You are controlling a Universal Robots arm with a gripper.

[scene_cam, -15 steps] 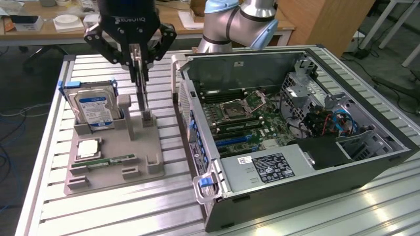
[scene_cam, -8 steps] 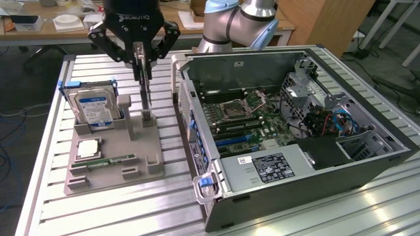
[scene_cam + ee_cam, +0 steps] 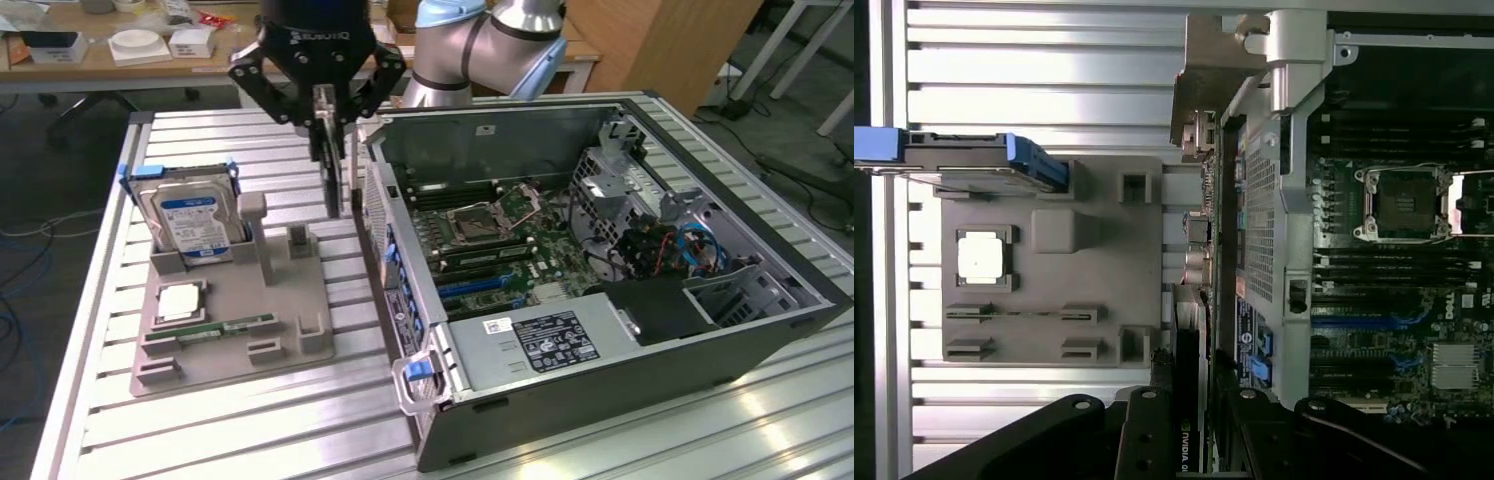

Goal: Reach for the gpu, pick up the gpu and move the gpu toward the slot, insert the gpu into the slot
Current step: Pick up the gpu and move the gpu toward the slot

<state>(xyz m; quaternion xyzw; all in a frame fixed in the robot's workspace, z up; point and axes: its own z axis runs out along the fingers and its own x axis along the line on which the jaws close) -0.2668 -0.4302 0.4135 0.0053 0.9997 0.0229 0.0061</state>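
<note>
- GPU (image 3: 331, 170) is held on edge, its long side hanging straight down from the jaws, which are closed narrowly on its upper end.
- In the wrist view the card (image 3: 1189, 400) is seen edge-on between the two black fingers (image 3: 1144, 435).
- Its lower edge is raised off the counter (image 3: 240, 420), over the bare strip between the grey fixture tray (image 3: 234, 300) and the computer case (image 3: 601, 350).
- The case's perforated rear wall (image 3: 378, 215) is just beside the card; no contact can be made out.
- The case lies on its side with the top face open, so the green motherboard (image 3: 534, 240) is exposed from above.
- The slot (image 3: 470, 287), a long blue strip, is seen unoccupied, well apart from the card.
- Open air is seen above the slot; cables (image 3: 667, 245) are bunched toward the exterior view's right.
- A hard drive (image 3: 187, 215) is stood upright at the tray's far corner.
</note>
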